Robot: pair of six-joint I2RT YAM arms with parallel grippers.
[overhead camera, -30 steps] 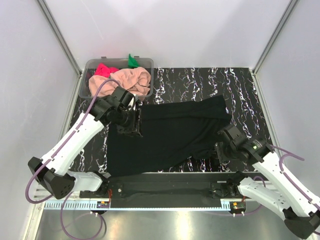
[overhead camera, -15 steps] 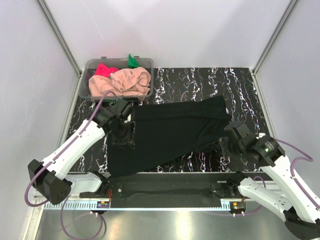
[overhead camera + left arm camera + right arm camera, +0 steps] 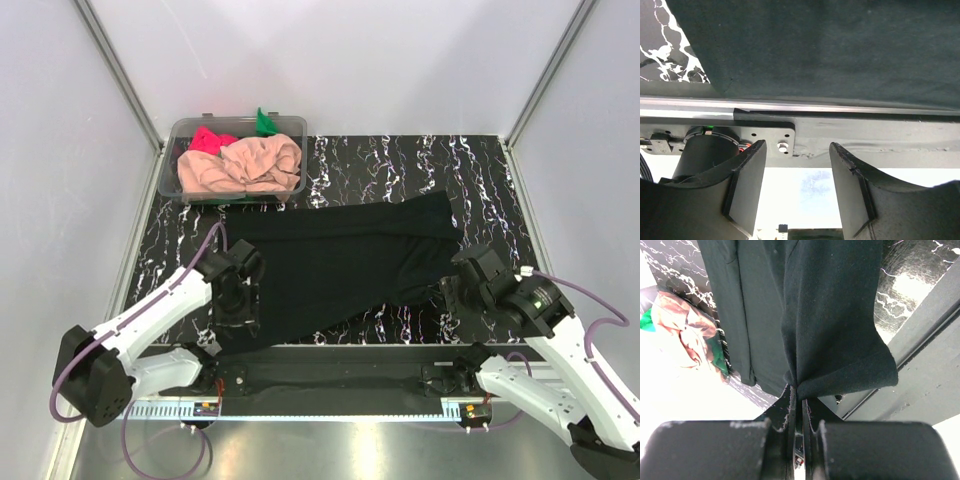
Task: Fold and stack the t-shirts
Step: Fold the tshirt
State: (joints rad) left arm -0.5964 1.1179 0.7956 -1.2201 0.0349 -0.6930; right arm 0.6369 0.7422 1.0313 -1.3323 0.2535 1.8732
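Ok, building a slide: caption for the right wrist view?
Right fingers pinch a bunched edge of the black t-shirt over the marbled table.

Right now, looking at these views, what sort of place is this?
Probably a lab robot test cell, not a home: white panel walls on aluminium posts enclose a black marbled table, two robot arms are bolted at its near edge, and a clear tub of t-shirts sits in the far-left corner.

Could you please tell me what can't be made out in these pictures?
- Green t-shirt: top view, mostly hidden behind the peach-pink t-shirt in the tub.
- Black t-shirt: left edge, top view, partly covered by the left arm.
- Right gripper: its grip on the cloth, top view, hidden under its own wrist.
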